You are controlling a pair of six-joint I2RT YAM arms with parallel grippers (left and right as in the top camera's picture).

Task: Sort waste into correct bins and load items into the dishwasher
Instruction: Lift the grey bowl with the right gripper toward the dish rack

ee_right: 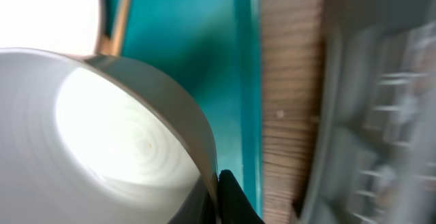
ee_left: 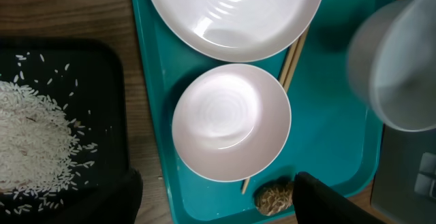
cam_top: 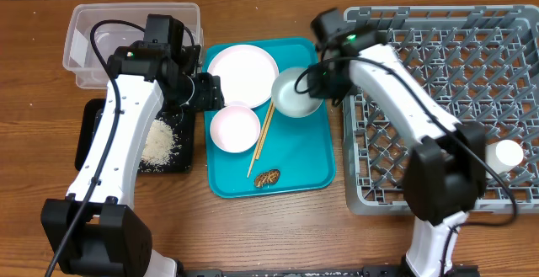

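One pale bowl (cam_top: 295, 98) by the teal tray's (cam_top: 305, 155) right edge, rim pinched in the right gripper (cam_top: 319, 82); left gripper (cam_top: 212, 92) gapes empty over its left edge.

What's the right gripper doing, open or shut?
Shut: the right gripper pinches the rim of the bowl, as the wrist view shows.

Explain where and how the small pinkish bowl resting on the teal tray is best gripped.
Probably the rim, from above, on the side away from the chopsticks: the bowl sits upright, open side up, with only its thin rim to pinch.
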